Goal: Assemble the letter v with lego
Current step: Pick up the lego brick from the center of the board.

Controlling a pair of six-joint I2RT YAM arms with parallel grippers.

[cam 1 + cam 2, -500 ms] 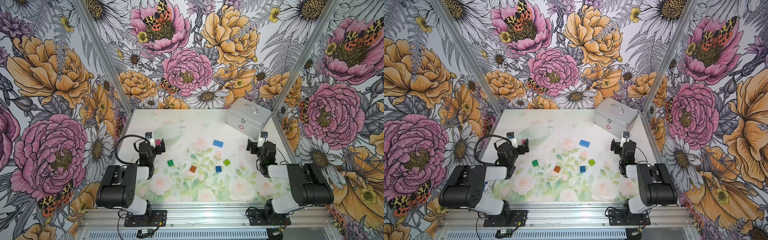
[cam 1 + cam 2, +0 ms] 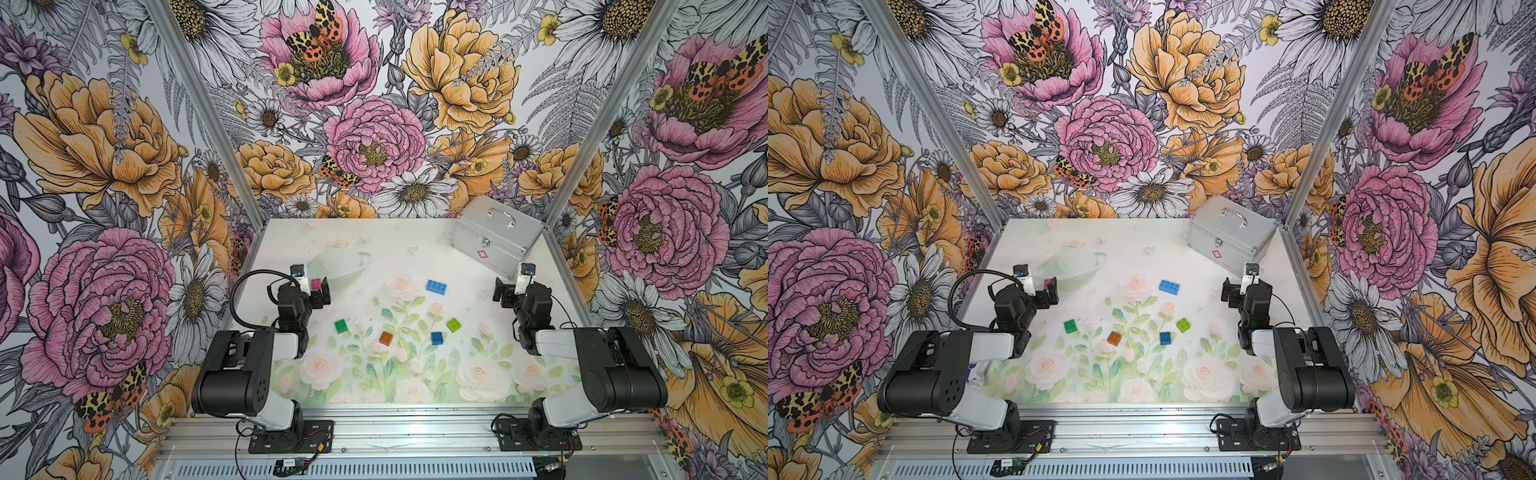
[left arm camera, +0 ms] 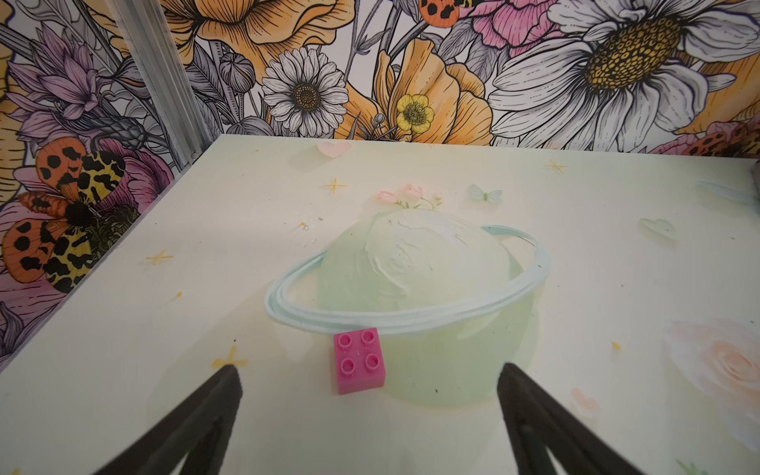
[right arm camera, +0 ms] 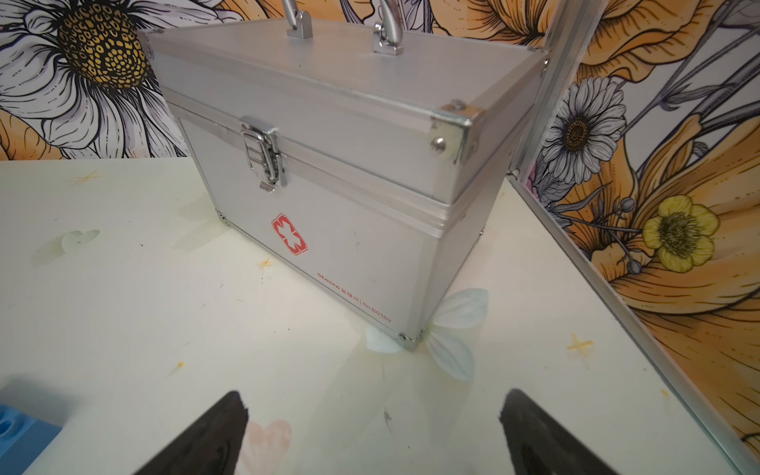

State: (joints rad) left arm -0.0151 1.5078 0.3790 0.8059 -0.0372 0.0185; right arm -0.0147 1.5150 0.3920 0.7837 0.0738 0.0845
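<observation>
Well, the left pincer [image 3: 368,372] gapes empty just short of the pink brick [image 3: 358,366], well apart from the silver case [image 2: 496,230]; a clipped corner could skid it. Nearer that case, the right pincer [image 4: 374,397] gapes empty too.

Bright even light, soft faint shadows, wrist views bowed at edges, near fingers slightly blurred

- A robot test booth, lab-like rather than domestic: a left arm [image 2: 232,382] and a right arm [image 2: 615,374] bolted to an aluminium rail [image 2: 415,428].
- Flat wall panels [image 2: 374,137] printed with oversized flowers and moths, joined by aluminium corner posts [image 2: 203,104].
- A tabletop [image 2: 395,245] printed with roses and a ringed planet.
- Loose wiring [image 2: 291,462] under the rail.
</observation>
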